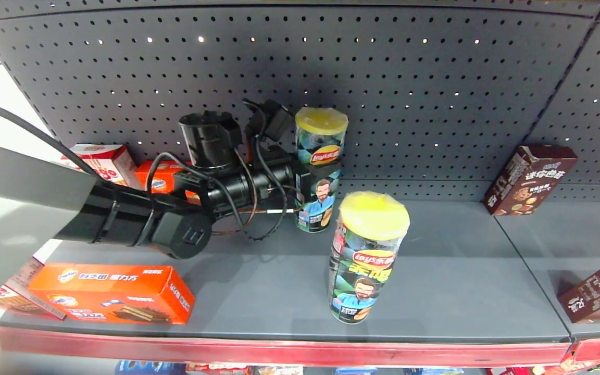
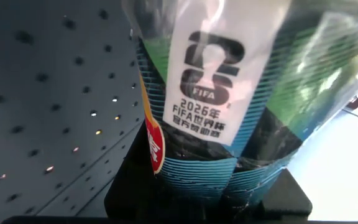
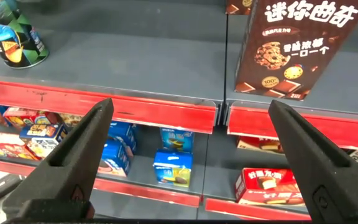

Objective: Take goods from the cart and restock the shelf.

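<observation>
Rear chip can (image 1: 321,166): upright at the back of the shelf (image 1: 461,281), close to the pegboard panel (image 1: 383,78); long axis vertical, yellow lid on top, printed figure facing the aisle; whether its base rests on the deck I cannot tell.
Left gripper (image 1: 308,185): closed around the rear chip can at mid-height, coming in from the robot's left; in the left wrist view the can's wall (image 2: 210,93) sits between the fingers.
Front chip can (image 1: 365,258): standing free near the shelf's front edge, apart from the rear one; long axis vertical, yellow lid up.
Right gripper (image 3: 191,106): jaws spread wide, holding nothing; it hangs in front of the red shelf edge (image 3: 160,109).
Shelf contents: orange box (image 1: 115,294) lying flat at the front left; red-and-white box (image 1: 104,161) at the back left; brown cookie box (image 1: 529,179) tilted against the panel on the right.
Lower shelf: blue packs (image 3: 173,165); red box (image 3: 269,186).
</observation>
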`<state>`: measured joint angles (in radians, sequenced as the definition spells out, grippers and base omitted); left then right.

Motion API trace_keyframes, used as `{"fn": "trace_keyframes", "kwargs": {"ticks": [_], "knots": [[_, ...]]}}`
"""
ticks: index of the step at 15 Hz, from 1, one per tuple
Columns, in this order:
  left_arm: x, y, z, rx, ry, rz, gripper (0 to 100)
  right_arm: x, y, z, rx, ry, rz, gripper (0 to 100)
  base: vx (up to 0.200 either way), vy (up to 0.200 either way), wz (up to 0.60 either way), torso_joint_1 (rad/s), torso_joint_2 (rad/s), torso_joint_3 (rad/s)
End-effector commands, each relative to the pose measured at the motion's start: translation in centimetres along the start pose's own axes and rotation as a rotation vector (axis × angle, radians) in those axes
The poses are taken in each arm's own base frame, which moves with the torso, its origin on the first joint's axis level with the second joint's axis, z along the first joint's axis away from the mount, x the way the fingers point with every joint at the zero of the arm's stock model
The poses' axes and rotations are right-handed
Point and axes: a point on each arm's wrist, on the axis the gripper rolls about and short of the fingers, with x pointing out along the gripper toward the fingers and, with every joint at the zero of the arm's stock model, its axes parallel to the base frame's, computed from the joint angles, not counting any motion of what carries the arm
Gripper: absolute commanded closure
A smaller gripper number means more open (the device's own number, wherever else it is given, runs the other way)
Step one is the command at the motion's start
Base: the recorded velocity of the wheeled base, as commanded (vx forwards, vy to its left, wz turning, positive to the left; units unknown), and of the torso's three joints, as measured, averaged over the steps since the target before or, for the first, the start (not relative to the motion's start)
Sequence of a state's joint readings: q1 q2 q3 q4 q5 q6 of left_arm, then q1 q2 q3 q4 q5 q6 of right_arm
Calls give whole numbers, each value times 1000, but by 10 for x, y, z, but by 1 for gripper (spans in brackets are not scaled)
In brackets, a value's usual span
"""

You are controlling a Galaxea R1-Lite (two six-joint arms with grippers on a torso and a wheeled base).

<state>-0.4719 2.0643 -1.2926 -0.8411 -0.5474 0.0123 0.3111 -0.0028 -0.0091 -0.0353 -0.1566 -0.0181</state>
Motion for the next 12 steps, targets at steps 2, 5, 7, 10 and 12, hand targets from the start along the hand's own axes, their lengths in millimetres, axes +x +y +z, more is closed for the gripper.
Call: {"fn": "trace_keyframes", "kwargs": {"ticks": [2,5,7,10,12], "knots": [[13,2,-21,-15,23,-12,100,0,0,0,-1,3,1,0,0,0,0,0,0,0],[23,7,-23,-6,5,-15,100,0,0,0,0,1,0,0,0,0,0,0,0,0],[31,8,-25,-1,-5,-22,100,0,0,0,-1,3,1,0,0,0,0,0,0,0],[35,6,-29,-3,-1,-28,100,0,0,0,0,1,0,0,0,0,0,0,0,0],[36,6,-31,-4,0,-30,100,0,0,0,0,1,0,0,0,0,0,0,0,0]]}}
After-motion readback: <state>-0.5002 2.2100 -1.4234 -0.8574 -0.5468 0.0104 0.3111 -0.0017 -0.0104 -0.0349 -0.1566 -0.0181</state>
